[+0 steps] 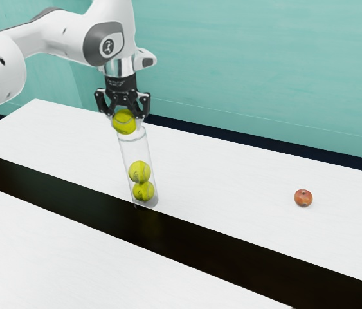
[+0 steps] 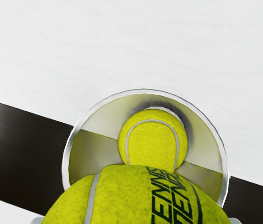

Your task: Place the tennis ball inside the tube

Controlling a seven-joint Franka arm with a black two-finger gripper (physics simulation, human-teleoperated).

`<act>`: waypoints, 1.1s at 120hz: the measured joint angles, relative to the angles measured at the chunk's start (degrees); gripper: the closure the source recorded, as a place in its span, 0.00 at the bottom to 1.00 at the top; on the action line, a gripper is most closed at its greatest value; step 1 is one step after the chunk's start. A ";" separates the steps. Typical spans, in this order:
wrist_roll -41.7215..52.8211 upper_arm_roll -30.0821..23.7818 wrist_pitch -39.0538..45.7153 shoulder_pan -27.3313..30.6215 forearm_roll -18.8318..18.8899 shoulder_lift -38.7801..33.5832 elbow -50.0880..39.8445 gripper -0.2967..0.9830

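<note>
In the exterior view my gripper [image 1: 126, 120] is shut on a tennis ball [image 1: 124, 121], one finger on each side of it, right over the mouth of the clear tube [image 1: 126, 149]. The tube stands upright, with two tennis balls [image 1: 139, 172] stacked low inside. In the wrist view the held ball [image 2: 136, 198] is large at the lower edge, overlapping the round tube rim [image 2: 144, 90]. Beyond it, inside the tube, the upper stacked ball [image 2: 152, 140] is visible.
A red apple-like fruit [image 1: 303, 197] lies on the white table [image 1: 232, 187], well off toward the exterior view's right. A dark strip [image 1: 200, 238] runs across the table, passing by the tube's base.
</note>
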 joint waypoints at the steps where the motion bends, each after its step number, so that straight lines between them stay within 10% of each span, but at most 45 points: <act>1: 0.07 -0.01 -0.03 0.07 -0.03 0.18 0.19 0.48; 68: 3.75 -0.34 -0.15 2.73 -0.90 6.61 7.12 0.48; 95: 4.15 -0.28 0.29 2.03 -1.85 5.15 4.60 0.32; 132: 6.95 -1.22 0.09 1.40 0.93 -17.36 -14.77 0.25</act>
